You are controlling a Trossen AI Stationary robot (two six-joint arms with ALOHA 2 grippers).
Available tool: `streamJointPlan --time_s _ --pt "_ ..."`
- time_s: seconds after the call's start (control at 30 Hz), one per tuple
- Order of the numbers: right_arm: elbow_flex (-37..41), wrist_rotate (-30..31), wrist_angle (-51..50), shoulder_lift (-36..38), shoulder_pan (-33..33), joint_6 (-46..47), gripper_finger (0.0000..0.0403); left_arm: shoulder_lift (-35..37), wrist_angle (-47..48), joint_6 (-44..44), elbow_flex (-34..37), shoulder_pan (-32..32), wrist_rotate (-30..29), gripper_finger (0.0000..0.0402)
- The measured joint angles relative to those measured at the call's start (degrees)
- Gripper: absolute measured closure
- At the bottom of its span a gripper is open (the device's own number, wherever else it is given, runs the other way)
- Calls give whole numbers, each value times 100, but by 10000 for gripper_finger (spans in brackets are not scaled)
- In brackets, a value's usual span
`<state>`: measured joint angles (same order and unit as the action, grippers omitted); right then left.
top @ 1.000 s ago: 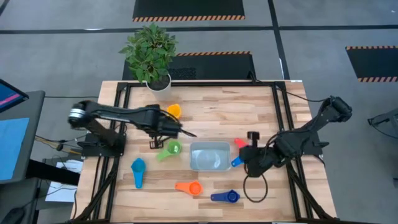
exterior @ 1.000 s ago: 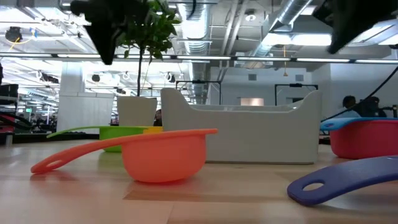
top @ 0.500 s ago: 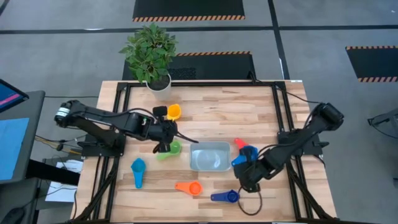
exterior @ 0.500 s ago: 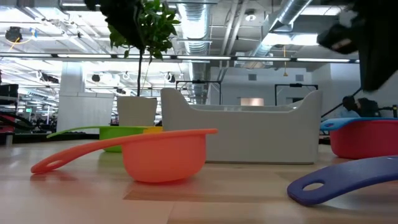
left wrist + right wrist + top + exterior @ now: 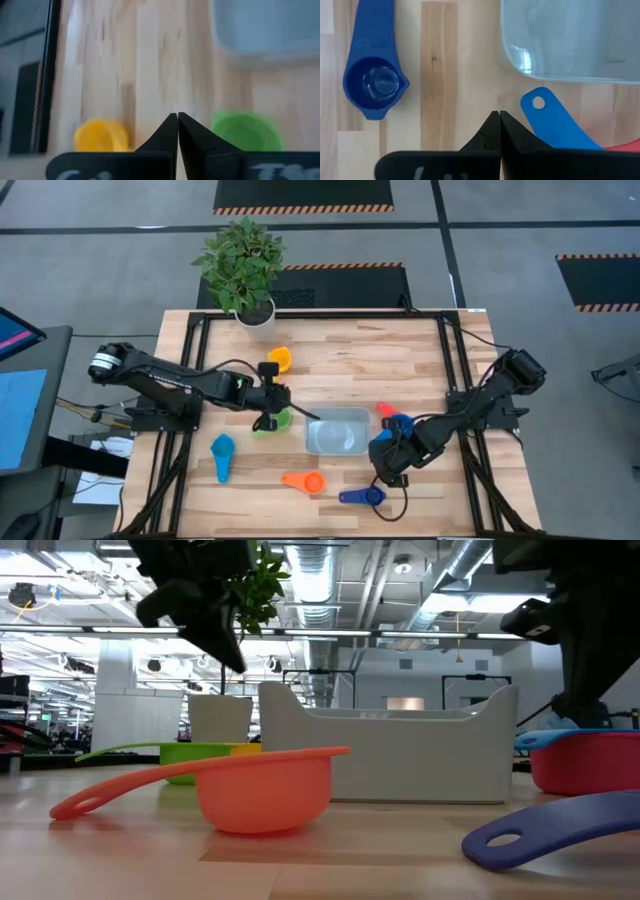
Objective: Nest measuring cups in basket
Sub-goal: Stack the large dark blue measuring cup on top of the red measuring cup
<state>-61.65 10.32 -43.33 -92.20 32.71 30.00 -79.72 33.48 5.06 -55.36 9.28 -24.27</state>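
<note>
High view: the shallow pale grey-blue rectangular plastic basket lies between the two grippers, empty of cups. The left gripper, fingers pressed together on nothing, hangs over the green plastic measuring cup, the yellow cup beyond it. The right gripper, likewise closed and empty, hovers between the blue cup and the dark blue cup.

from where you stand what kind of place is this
Probably a robotics lab or workshop in an industrial hall: exposed ceiling ducts, hazard-striped floor mats, and a wooden table on a black metal frame carrying two robot arms.
</note>
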Motion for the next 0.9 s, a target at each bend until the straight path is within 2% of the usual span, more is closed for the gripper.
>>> streamJointPlan --time_s 0.17,0.47,0.7,0.9 --pt "0 -1 -49 -49 35 82 381 -2 -624 345 66 -48 -13 398" --pt "-2 45 -172 -292 131 323 392 106 -649 490 65 -315 42 401" --pt "4 52 -309 -579 -68 402 378 107 -548 490 66 -328 50 400" --pt "2 162 -332 -645 -328 255 388 107 -532 481 66 -328 52 400"
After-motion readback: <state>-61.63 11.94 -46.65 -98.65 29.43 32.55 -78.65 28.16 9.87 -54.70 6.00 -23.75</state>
